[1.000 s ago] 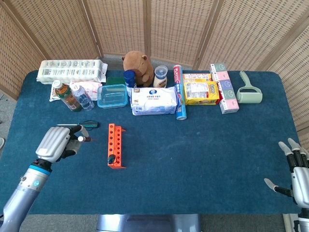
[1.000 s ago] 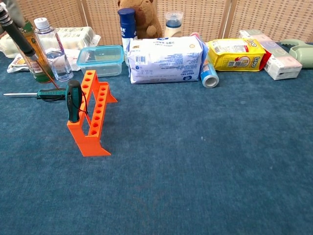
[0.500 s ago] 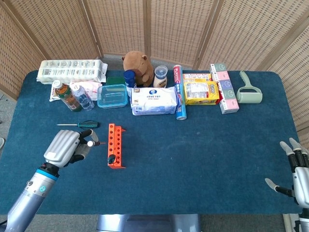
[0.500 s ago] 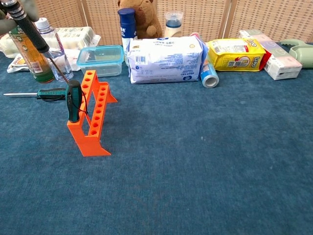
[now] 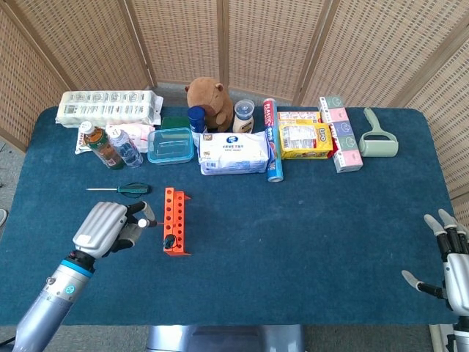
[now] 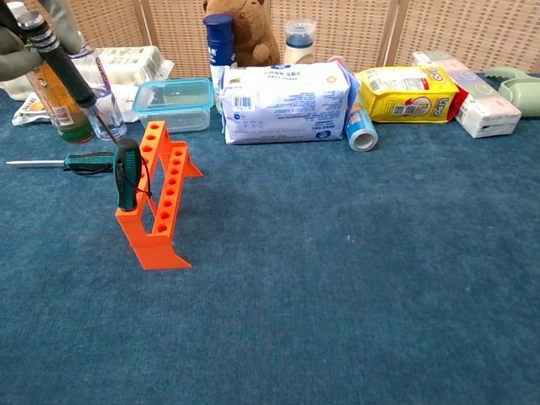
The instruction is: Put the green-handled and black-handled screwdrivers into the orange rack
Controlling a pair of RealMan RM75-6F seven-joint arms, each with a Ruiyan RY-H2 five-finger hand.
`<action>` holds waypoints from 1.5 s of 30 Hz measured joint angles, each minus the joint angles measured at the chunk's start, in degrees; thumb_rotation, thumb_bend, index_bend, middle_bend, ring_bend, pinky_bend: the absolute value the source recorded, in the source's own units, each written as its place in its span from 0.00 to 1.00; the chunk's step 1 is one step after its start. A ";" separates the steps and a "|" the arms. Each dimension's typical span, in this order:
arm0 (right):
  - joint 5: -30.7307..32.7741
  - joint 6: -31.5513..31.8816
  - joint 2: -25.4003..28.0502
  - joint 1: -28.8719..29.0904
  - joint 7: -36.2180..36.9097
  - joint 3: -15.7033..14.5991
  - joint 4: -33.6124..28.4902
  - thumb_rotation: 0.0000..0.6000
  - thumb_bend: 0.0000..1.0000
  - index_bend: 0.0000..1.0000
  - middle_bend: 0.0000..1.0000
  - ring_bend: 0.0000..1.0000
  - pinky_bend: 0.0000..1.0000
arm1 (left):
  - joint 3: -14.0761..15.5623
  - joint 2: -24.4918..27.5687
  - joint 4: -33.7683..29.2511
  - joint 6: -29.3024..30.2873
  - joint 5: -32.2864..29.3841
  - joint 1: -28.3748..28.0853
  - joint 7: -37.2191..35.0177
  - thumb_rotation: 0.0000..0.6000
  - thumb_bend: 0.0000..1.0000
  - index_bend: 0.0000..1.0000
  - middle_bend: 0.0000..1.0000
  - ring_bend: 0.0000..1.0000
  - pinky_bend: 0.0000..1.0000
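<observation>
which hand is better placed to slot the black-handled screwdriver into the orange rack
Left. The left hand holds the black-handled screwdriver beside the orange rack. The right hand sits open at the table's far right edge.

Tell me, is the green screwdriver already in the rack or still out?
Out. The green screwdriver lies flat on the table left of the rack.

The left hand (image 5: 111, 227) has a smooth silver-grey back plate, dark joints between its fingers and pale fingertips. A blue ring marks its wrist, joined to a silver-grey forearm bearing a small round teal marking. At the near right edge, the right hand (image 5: 448, 265) shows slim grey fingers with white tips and black segments.
</observation>
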 measured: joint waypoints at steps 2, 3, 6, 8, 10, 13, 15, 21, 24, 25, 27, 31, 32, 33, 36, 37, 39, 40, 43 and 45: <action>0.00 0.04 0.02 -0.02 0.04 0.01 -0.01 1.00 0.00 0.10 0.00 0.03 0.00 | 0.08 -0.19 -0.04 -0.09 -0.05 -0.09 0.03 1.00 0.48 0.47 0.96 0.89 0.90; 0.00 0.06 0.03 -0.02 0.07 0.03 0.00 1.00 0.00 0.10 0.00 0.03 0.00 | 0.12 -0.32 -0.08 -0.19 -0.12 -0.15 0.02 1.00 0.48 0.47 0.96 0.89 0.90; 0.01 0.12 0.10 -0.03 0.31 0.07 0.00 1.00 0.00 0.10 0.00 0.03 0.00 | 0.23 -0.66 -0.05 -0.31 -0.31 -0.35 0.27 1.00 0.48 0.47 0.96 0.89 0.90; -0.06 0.26 0.17 -0.09 0.44 0.08 -0.01 1.00 0.00 0.10 0.00 0.03 0.00 | 0.34 -0.83 -0.04 -0.31 -0.53 -0.44 0.54 1.00 0.48 0.47 0.96 0.89 0.90; -0.11 0.35 0.23 -0.14 0.59 0.08 -0.01 1.00 0.00 0.10 0.00 0.03 0.00 | 0.42 -0.99 -0.10 -0.29 -0.70 -0.53 0.78 1.00 0.48 0.47 0.96 0.89 0.90; -0.05 0.29 0.32 -0.12 0.81 0.10 0.00 1.00 0.00 0.10 0.00 0.03 0.00 | 0.42 -1.32 -0.11 -0.22 -0.94 -0.70 1.02 1.00 0.48 0.47 0.96 0.89 0.90; -0.07 0.36 0.37 -0.13 0.87 0.14 -0.04 1.00 0.00 0.10 0.00 0.03 0.00 | 0.40 -1.67 -0.04 -0.31 -1.30 -0.93 1.21 1.00 0.48 0.47 0.96 0.89 0.90; -0.17 0.38 0.42 -0.14 1.02 0.12 -0.06 1.00 0.00 0.10 0.00 0.03 0.00 | 0.39 -2.32 0.39 0.08 -2.05 -1.24 1.77 1.00 0.48 0.47 0.96 0.89 0.90; -0.17 0.43 0.42 -0.16 1.02 0.13 -0.06 1.00 0.00 0.10 0.00 0.03 0.00 | 0.28 -2.47 0.63 0.19 -2.28 -1.32 1.58 1.00 0.48 0.47 0.96 0.89 0.90; -0.15 0.43 0.43 -0.17 1.03 0.13 -0.08 1.00 0.00 0.10 0.00 0.03 0.00 | 0.26 -2.49 0.76 0.18 -2.37 -1.35 1.53 1.00 0.48 0.47 0.96 0.89 0.90; -0.17 0.42 0.43 -0.16 0.99 0.13 -0.11 1.00 0.00 0.10 0.00 0.03 0.00 | 0.23 -2.59 1.07 0.14 -2.55 -1.42 1.34 1.00 0.48 0.47 0.96 0.89 0.90; -0.14 0.34 0.40 -0.12 0.93 0.13 -0.14 1.00 0.00 0.10 0.00 0.03 0.00 | 0.15 -2.95 2.01 -0.16 -3.00 -1.60 0.67 1.00 0.48 0.47 0.96 0.89 0.90; -0.14 0.35 0.41 -0.13 0.92 0.13 -0.13 1.00 0.00 0.10 0.00 0.03 0.00 | 0.11 -3.07 2.33 -0.28 -3.19 -1.66 0.43 1.00 0.48 0.47 0.96 0.89 0.90; -0.13 0.38 0.40 -0.14 0.90 0.13 -0.13 1.00 0.00 0.10 0.00 0.03 0.00 | 0.04 -3.24 2.76 -0.50 -3.48 -1.76 0.05 1.00 0.48 0.47 0.96 0.89 0.90; -0.10 0.44 0.40 -0.15 0.90 0.17 -0.15 1.00 0.00 0.10 0.00 0.03 0.00 | -0.19 -3.71 3.94 -1.27 -4.26 -2.08 -1.16 1.00 0.48 0.47 0.96 0.89 0.90; -0.09 0.44 0.40 -0.16 0.91 0.16 -0.15 1.00 0.00 0.10 0.00 0.03 0.00 | -0.28 -3.86 4.29 -1.56 -4.51 -2.21 -1.54 1.00 0.48 0.47 0.96 0.89 0.90; -0.06 0.44 0.42 -0.16 0.93 0.17 -0.15 1.00 0.00 0.10 0.00 0.03 0.00 | -0.51 -4.18 5.10 -2.13 -5.21 -2.56 -2.08 1.00 0.48 0.47 0.96 0.89 0.90; -0.07 0.45 0.42 -0.16 0.93 0.18 -0.15 1.00 0.00 0.10 0.00 0.03 0.00 | -0.61 -4.34 5.41 -2.31 -5.55 -2.73 -2.20 1.00 0.48 0.47 0.96 0.89 0.90; -0.05 0.49 0.44 -0.17 0.96 0.20 -0.17 1.00 0.00 0.10 0.00 0.03 0.00 | -0.96 -4.93 6.20 -2.75 -6.79 -3.33 -2.31 1.00 0.48 0.47 0.96 0.89 0.90; -0.03 0.50 0.48 -0.18 1.01 0.22 -0.19 1.00 0.00 0.10 0.00 0.03 0.00 | -1.10 -5.37 6.66 -2.93 -7.63 -3.71 -2.15 1.00 0.48 0.47 0.96 0.89 0.90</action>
